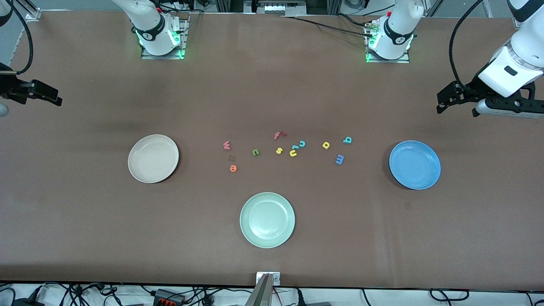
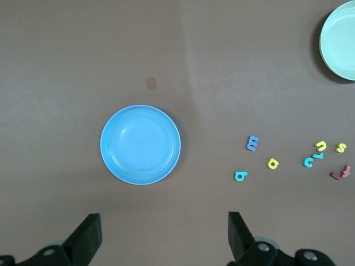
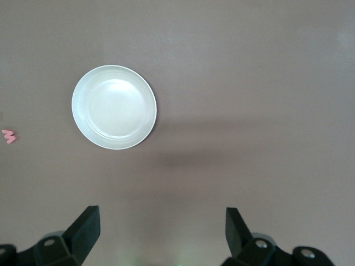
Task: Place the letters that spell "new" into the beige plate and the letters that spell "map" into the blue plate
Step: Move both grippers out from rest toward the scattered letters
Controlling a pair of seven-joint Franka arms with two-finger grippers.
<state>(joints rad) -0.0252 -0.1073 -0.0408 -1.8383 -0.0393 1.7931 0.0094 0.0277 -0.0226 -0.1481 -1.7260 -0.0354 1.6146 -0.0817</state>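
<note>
Nothing is sorted yet, by the look of it: the beige plate (image 1: 153, 158) and the blue plate (image 1: 415, 165) both sit bare on the bench (image 1: 85, 221), and all six wanted letters lie loose in a scattered row between them.

Taking the green plate (image 1: 267, 219) as the dial's centre, the beige plate sits toward ten o'clock and the blue plate toward two. The pinkish-red w (image 1: 227, 145), orange e (image 1: 233, 168) and dark green n (image 1: 255, 152) cluster at about eleven o'clock, at the beige plate's end of the row. The yellow a (image 1: 326, 145), teal p (image 1: 347, 140) and blue m (image 1: 339, 159) lie at about one o'clock, near the blue plate. Between the groups lie a red f (image 1: 279, 135), yellow s (image 1: 279, 150), yellow u (image 1: 293, 153) and a teal hook letter (image 1: 301, 144), which stay out.

The left gripper (image 1: 442, 102) hangs over the bench's end by the blue plate, fingers spread wide, holding nothing. The right gripper (image 1: 53, 97) hangs over the bench's end by the beige plate, equally wide and empty
</note>
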